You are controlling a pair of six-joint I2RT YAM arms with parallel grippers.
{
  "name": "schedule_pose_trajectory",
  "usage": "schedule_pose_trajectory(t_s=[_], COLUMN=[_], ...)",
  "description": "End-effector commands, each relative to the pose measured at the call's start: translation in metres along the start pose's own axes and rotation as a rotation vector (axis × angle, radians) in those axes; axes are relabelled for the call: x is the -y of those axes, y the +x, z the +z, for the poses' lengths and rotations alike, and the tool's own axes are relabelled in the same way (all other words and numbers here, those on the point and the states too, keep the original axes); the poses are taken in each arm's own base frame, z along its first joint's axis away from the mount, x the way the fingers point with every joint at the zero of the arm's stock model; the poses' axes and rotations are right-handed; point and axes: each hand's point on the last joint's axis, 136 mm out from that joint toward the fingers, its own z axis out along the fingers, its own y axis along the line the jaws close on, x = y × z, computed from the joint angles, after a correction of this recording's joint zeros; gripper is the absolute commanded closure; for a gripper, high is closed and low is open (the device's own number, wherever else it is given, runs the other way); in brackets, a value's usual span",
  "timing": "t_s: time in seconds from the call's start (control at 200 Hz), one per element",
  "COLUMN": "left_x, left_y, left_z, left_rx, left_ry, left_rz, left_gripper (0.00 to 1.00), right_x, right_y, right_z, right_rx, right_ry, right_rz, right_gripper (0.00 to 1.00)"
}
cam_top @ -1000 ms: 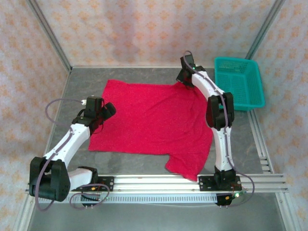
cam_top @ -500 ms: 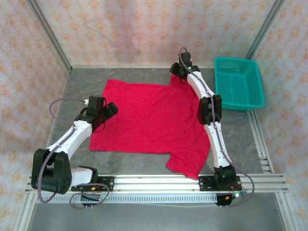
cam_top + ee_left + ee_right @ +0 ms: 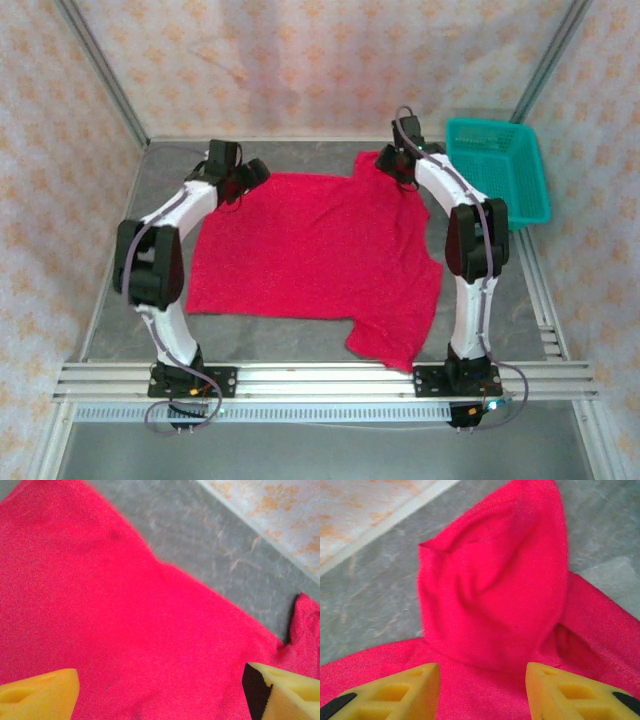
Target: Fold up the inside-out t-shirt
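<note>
1. We find the inside-out t-shirt (image 3: 320,250) lying on the bench (image 3: 310,155).
2. The basket (image 3: 497,172) stands at the far right, beside the shirt.
3. We place the left tool (image 3: 250,177) above its far left corner, and the right tool (image 3: 393,166) above its far right sleeve.

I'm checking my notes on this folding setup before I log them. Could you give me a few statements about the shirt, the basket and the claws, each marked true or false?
1. The t-shirt lies spread on the table. True.
2. The t-shirt is inside the teal basket. False: the basket stands apart at the far right, and the shirt lies outside it.
3. The left claw is open over the shirt. True.
4. The right claw is at the shirt's near hem. False: it is at the far right corner, facing a bunched sleeve.
</note>
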Motion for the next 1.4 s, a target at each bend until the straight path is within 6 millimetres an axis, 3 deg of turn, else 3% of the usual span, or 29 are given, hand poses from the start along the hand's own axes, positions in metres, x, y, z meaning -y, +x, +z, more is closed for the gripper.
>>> schedule_pose_trajectory(t_s=[0.0, 0.11, 0.235, 0.37, 0.515, 0.63, 0.841, 0.921, 0.936, 1.001, 1.121, 1.216, 1.311, 1.396], left_x=[-0.007, -0.025, -0.074, -0.13, -0.16, -0.154, -0.098, -0.081, -0.073, -0.065, -0.06, -0.066, -0.077, -0.084], left_y=[0.0, -0.012, -0.025, -0.036, -0.045, -0.054, -0.069, -0.055, -0.057, -0.04, -0.001, 0.028, 0.037, 0.032], left_z=[0.034, 0.065, 0.087, 0.083, 0.063, 0.048, -0.004, -0.023, -0.035, -0.055, -0.079, -0.079, -0.068, -0.05], left_rx=[-0.09, -0.125, -0.108, -0.082, -0.023, 0.006, 0.087, 0.081, 0.1, 0.104, 0.108, 0.084, 0.056, 0.011], left_ry=[-0.037, -0.067, -0.127, -0.235, -0.307, -0.297, -0.263, -0.268, -0.255, -0.242, -0.167, -0.102, -0.13, -0.175], left_rz=[0.015, -0.048, -0.158, -0.237, -0.27, -0.273, -0.143, -0.062, -0.046, 0.0, 0.0, -0.037, -0.034, -0.031], left_gripper=[0.14, 0.14, 0.14, 0.14, 0.14, 0.13, 0.12, 0.11, 0.11, 0.11, 0.11, 0.11, 0.09, 0.07], right_x=[0.036, 0.055, 0.077, 0.096, 0.107, 0.092, 0.027, 0.012, 0.011, 0.005, 0.005, 0.018, 0.03, 0.043], right_y=[0.002, 0.013, 0.022, 0.021, 0.017, 0.007, -0.007, 0.002, 0.005, 0.019, 0.05, 0.065, 0.068, 0.062], right_z=[0.024, 0.047, 0.069, 0.079, 0.073, 0.062, 0.019, 0.0, -0.002, -0.013, -0.021, -0.013, 0.003, 0.021], right_rx=[0.001, -0.041, -0.071, -0.06, -0.048, -0.035, -0.064, -0.077, -0.082, -0.102, -0.138, -0.159, -0.15, -0.144], right_ry=[0.069, 0.104, 0.148, 0.221, 0.301, 0.246, 0.082, 0.049, 0.045, 0.019, -0.019, -0.003, 0.035, 0.074], right_rz=[0.069, 0.105, 0.14, 0.15, 0.147, 0.145, 0.054, 0.018, 0.013, 0.001, 0.005, 0.028, 0.04, 0.071], right_gripper=[0.51, 0.51, 0.51, 0.51, 0.51, 0.48, 0.36, 0.35, 0.34, 0.34, 0.34, 0.34, 0.33, 0.33])
